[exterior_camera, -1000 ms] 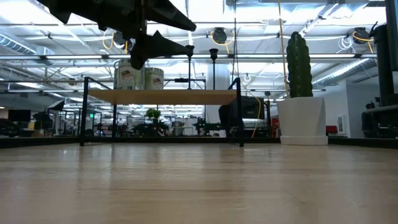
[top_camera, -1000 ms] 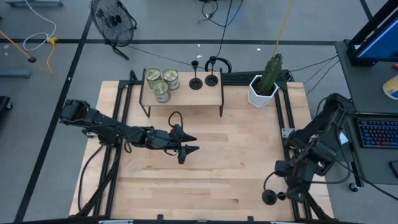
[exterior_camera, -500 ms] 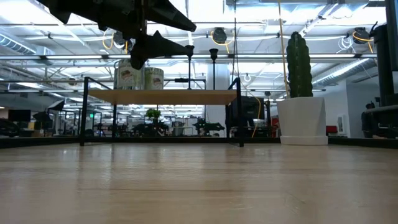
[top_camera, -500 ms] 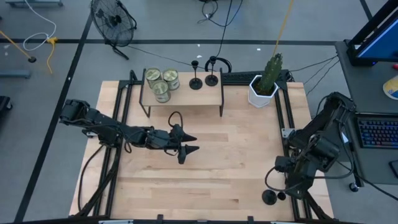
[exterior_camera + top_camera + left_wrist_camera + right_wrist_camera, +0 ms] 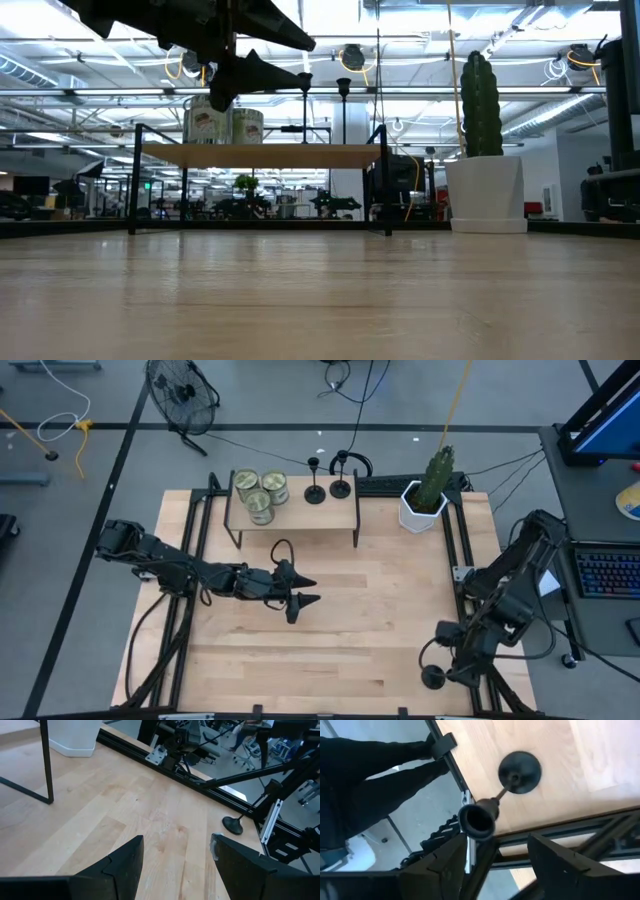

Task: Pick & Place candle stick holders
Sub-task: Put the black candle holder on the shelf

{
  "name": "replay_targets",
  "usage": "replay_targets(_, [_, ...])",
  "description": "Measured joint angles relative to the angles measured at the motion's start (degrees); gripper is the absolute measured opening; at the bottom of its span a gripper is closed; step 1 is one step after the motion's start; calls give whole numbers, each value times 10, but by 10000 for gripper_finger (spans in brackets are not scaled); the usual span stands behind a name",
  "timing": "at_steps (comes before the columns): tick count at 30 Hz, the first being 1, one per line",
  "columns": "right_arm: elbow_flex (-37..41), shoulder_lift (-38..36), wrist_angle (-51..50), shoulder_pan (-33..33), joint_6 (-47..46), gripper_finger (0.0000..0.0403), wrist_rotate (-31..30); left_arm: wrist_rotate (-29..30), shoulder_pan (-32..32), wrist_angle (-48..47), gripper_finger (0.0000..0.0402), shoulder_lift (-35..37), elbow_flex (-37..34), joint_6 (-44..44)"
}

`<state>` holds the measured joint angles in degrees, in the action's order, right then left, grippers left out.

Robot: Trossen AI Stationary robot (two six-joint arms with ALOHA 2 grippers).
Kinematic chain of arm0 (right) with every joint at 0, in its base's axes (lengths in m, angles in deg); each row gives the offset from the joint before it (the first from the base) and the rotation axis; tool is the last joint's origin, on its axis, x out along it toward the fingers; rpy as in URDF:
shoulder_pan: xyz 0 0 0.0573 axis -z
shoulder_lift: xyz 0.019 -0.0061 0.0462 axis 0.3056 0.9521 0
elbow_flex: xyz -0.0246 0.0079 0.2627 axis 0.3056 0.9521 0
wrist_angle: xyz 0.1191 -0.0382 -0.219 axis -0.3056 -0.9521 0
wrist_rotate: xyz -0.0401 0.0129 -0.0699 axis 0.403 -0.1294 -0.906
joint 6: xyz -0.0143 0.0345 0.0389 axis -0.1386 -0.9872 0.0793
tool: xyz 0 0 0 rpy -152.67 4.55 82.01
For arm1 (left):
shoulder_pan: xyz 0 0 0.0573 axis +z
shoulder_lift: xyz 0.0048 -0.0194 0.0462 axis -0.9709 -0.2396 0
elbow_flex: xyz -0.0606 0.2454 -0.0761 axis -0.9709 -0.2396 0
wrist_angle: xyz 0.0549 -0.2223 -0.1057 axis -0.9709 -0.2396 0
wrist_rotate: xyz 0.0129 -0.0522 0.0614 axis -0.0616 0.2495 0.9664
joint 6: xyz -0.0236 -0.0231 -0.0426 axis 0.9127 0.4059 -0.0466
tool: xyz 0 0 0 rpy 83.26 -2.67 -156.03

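Two black candle stick holders [image 5: 315, 491] [image 5: 341, 485] stand by their bases on the small wooden shelf [image 5: 330, 512] at the far side, beside three greenish glass jars [image 5: 260, 492]. A third holder [image 5: 432, 678] stands upright on its round base [image 5: 520, 766] near the table's near right corner. My right gripper [image 5: 497, 840] is open just above it, with the holder's cup top [image 5: 477, 820] in front of the gap between the fingers and no contact showing. My left gripper [image 5: 303, 591] is open and empty above the middle of the table.
A white pot with a cactus [image 5: 424, 498] stands at the far right, next to the shelf. Black frame rails [image 5: 462, 560] run along the table's sides. The wooden table top [image 5: 370, 620] between the two arms is bare. A fan [image 5: 183, 392] stands on the floor beyond the table.
My right arm has moved a little toward the table's near edge and left, closer to the holder in the near right corner. The holder has stayed where it was.
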<state>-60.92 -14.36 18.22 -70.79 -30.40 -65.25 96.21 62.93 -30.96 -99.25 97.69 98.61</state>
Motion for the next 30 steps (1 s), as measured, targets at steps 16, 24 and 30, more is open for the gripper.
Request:
replay_targets(16, [70, 0, 81, -11, -24, 184, 12, 0, 0, 0, 239, 0, 0, 0])
replay_targets(24, [71, 0, 81, -11, -15, 153, 8, 0, 0, 0, 239, 0, 0, 0])
replay_targets(30, [92, 0, 105, -11, -14, 112, 8, 0, 0, 0, 239, 0, 0, 0])
